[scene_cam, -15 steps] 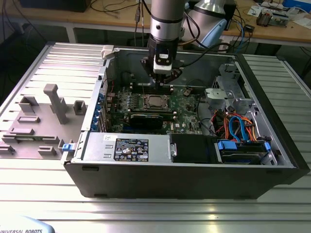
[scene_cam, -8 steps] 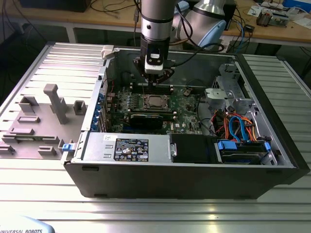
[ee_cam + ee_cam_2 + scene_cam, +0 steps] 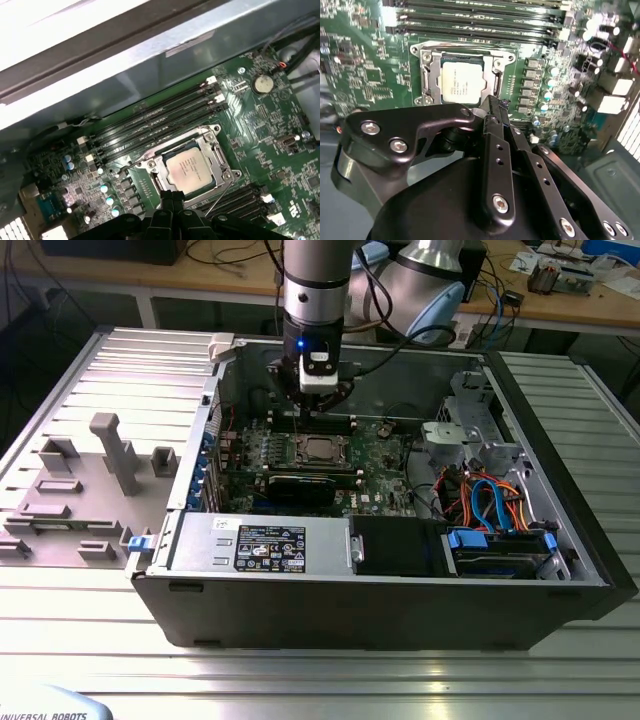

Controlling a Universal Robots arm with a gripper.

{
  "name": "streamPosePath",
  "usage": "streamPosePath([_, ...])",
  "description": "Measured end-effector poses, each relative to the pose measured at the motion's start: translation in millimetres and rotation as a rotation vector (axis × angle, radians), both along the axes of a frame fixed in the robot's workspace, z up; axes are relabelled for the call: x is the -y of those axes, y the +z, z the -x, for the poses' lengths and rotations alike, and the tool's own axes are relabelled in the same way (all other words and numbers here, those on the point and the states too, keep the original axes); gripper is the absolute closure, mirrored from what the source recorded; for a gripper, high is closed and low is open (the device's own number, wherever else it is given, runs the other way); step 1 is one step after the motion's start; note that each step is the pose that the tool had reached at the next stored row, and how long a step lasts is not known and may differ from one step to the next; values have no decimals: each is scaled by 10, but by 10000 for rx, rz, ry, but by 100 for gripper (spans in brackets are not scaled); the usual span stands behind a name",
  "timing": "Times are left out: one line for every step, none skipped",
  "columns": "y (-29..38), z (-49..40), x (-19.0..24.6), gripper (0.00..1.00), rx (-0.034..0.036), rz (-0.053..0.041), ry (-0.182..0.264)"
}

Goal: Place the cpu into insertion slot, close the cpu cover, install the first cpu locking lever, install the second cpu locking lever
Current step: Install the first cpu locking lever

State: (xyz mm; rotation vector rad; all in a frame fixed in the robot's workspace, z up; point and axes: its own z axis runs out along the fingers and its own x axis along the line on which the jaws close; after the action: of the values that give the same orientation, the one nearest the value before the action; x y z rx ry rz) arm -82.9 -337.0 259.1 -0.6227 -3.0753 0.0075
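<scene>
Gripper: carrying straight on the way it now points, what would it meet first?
Probably the cpu cover, at its edge beside the cpu, where the gripper points in the second wrist view; depth is unclear.

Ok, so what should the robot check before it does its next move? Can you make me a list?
1. The cpu lies flat in the insertion slot: ok.
2. The cpu cover is down around the chip: ok.
3. The thin locking lever is latched: not ok, it angles free of the socket in the first wrist view.
4. The other lever is latched: cannot tell.
5. The jaws are closed together with their tips by the socket's edge: ok.
</scene>
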Motion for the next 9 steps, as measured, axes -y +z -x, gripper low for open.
streamPosePath([0, 0, 0, 89, 0, 0, 174])
streamPosePath([-1, 0, 0, 89, 1, -1, 403])
streamPosePath([-2, 0, 0, 89, 1, -1, 566])
streamPosePath([-3, 0, 0, 89, 1, -1, 800])
streamPosePath([-5, 0, 0, 89, 1, -1, 981])
streamPosePath([-7, 0, 0, 89, 2, -3, 1203])
streamPosePath([-9, 0, 0, 89, 1, -2, 1383])
streamPosePath([-13, 0, 0, 89, 1, -2, 1765])
streamPosePath([-16, 0, 0, 89, 1, -1, 1999])
